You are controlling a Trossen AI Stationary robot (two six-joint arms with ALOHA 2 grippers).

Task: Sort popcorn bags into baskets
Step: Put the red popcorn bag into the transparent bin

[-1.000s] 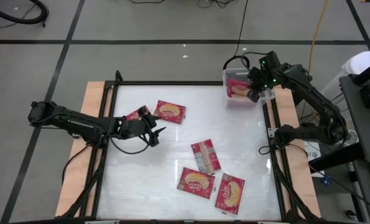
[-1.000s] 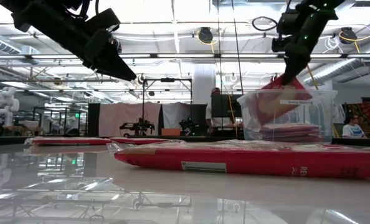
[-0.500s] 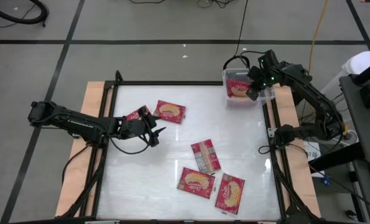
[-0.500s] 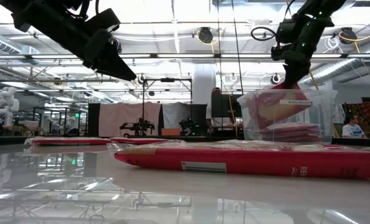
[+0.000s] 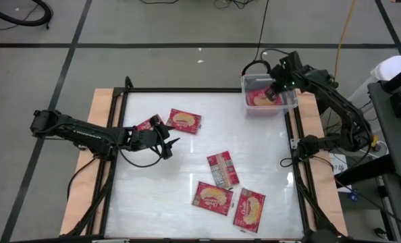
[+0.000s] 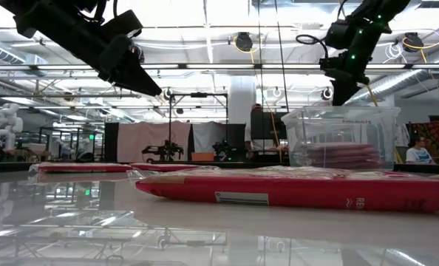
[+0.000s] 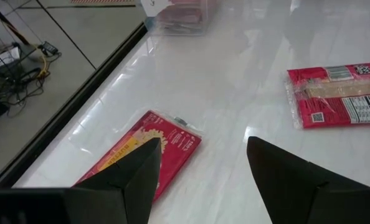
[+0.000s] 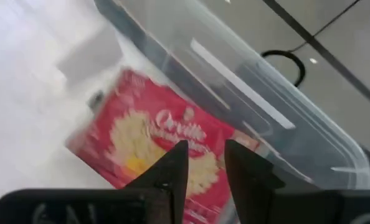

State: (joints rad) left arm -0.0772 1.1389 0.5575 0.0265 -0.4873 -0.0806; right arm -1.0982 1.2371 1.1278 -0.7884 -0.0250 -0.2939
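The clear basket (image 5: 244, 94) stands at the table's far right corner with red popcorn bags in it; the topmost bag (image 5: 261, 99) lies flat, picture up (image 8: 154, 140). My right gripper (image 5: 273, 86) hovers just above the basket's rim (image 6: 343, 94), open, its fingers (image 8: 172, 171) over that bag and apart from it. More bags lie flat on the table: one at the far left (image 5: 183, 120), one beside my left arm (image 7: 154, 146), one with its grey back up (image 5: 223, 169), two near the front (image 5: 212, 197) (image 5: 249, 208). My left gripper (image 5: 168, 144) hangs open over the left middle of the table.
A raised black rail and wooden border (image 5: 104, 108) frame the white tabletop. A black cable loop (image 5: 254, 66) lies just beyond the basket. The bag nearest the low camera (image 6: 293, 191) fills that view's foreground. Bare tabletop lies between the left gripper and the basket.
My right gripper has opened and let go of the red bag. The bag stood tilted in the basket with its upper end between the fingers and now lies flat on the packets there. The gripper has drawn slightly toward the far edge and rolled.
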